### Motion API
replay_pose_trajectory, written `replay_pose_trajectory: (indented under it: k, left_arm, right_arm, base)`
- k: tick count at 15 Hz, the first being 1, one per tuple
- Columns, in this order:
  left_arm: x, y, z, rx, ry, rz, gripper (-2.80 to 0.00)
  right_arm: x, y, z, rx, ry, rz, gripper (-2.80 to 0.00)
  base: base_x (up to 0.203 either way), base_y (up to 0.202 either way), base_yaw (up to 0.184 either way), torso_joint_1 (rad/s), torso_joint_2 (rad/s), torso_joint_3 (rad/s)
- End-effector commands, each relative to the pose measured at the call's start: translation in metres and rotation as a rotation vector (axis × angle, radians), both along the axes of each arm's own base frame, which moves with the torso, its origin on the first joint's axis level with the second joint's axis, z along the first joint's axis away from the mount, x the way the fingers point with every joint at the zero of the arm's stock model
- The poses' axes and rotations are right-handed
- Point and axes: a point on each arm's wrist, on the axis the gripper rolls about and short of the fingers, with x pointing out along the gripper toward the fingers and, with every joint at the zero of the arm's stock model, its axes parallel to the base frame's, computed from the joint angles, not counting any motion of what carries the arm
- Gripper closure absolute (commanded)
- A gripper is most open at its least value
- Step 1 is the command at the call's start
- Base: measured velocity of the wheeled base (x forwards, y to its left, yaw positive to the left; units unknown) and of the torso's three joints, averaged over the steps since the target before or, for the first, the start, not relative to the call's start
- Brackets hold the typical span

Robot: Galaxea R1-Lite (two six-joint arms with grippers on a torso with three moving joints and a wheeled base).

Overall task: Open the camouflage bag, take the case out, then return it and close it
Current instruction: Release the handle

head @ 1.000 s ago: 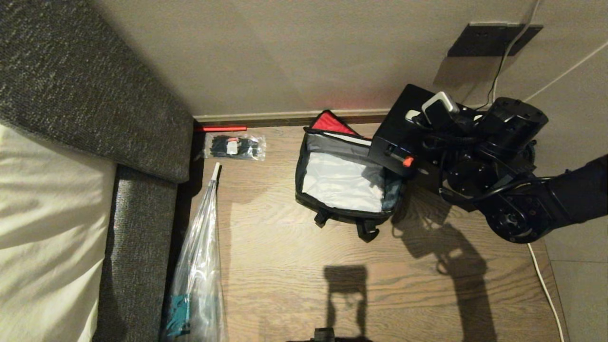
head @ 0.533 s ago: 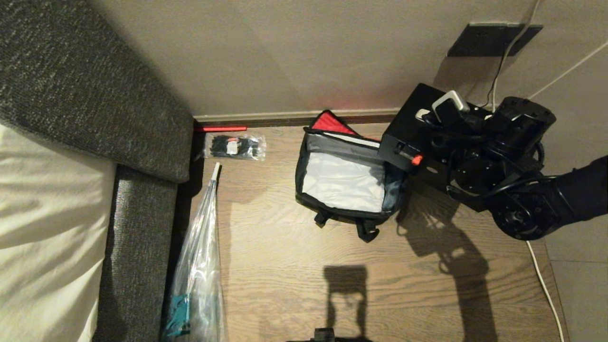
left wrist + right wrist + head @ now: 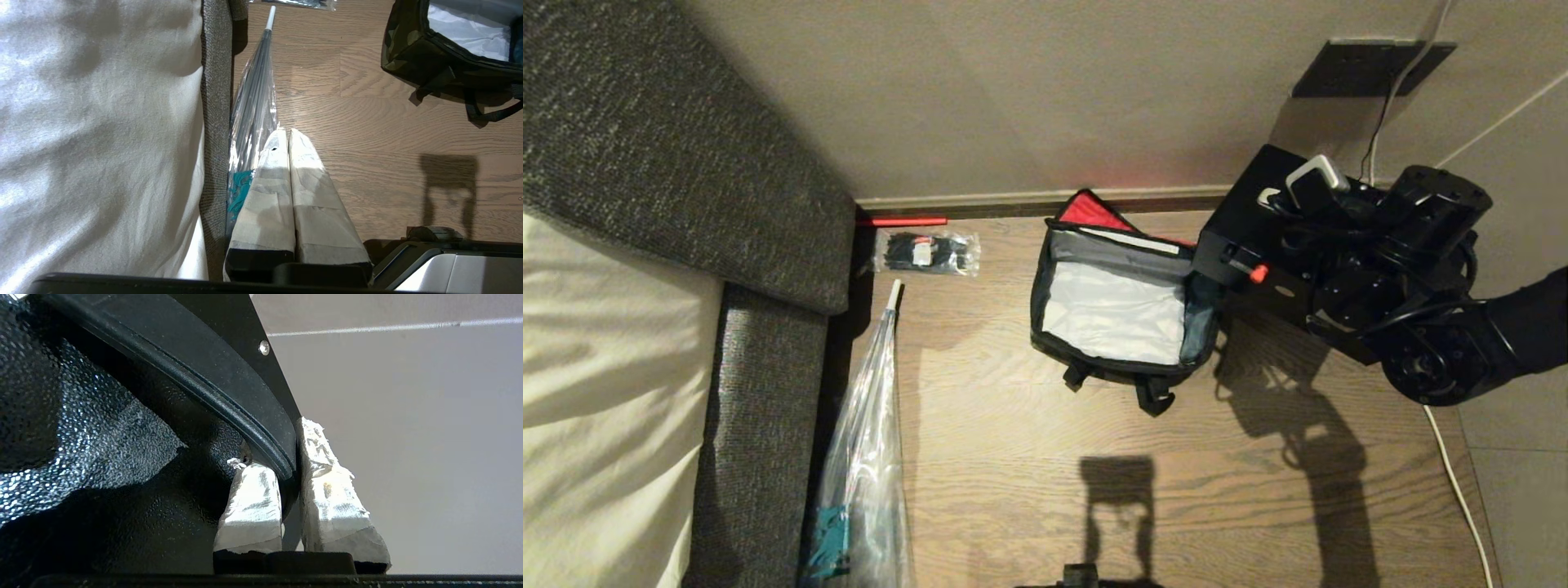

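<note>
The camouflage bag [image 3: 1039,298] sits open on the wooden floor, red lid lining folded back against the wall and its pale grey interior bare. The same bag [image 3: 416,61] shows in the left wrist view. The black case [image 3: 1245,224], with a small red spot on its side, hangs in the air just right of the bag's right wall. My right gripper [image 3: 1298,192] is shut on the case's handle [image 3: 229,388], and its taped fingers [image 3: 327,490] pinch the handle's rim. High by the couch, my left gripper [image 3: 284,132] is parked, shut on nothing.
A grey upholstered couch [image 3: 768,229] fills the left. A clear plastic-wrapped umbrella [image 3: 866,425] lies along it. A clear packet of black items [image 3: 925,251] and a red stick [image 3: 901,220] lie by the wall. A white cable [image 3: 1454,482] runs down the right.
My right gripper has carried the case to the right, off the bag's right corner. The bag and the left arm have not moved.
</note>
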Motion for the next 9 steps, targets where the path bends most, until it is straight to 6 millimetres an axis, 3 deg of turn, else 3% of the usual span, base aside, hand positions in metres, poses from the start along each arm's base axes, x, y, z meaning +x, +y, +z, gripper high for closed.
replay_pose_trajectory:
  k: [1, 9]
  left_arm:
    - [0.000, 0.000, 0.000, -0.001, 0.001, 0.000, 0.00]
    - [0.000, 0.000, 0.000, -0.001, 0.001, 0.000, 0.00]
  right_arm:
    - [0.001, -0.004, 0.000, 0.000, -0.002, -0.016, 0.00]
    - [0.004, -0.018, 0.000, 0.013, -0.012, -0.055, 0.00]
  base:
    - [0.000, 0.000, 0.000, 0.000, 0.00, 0.000]
    - [0.000, 0.000, 0.000, 0.000, 0.00, 0.000]
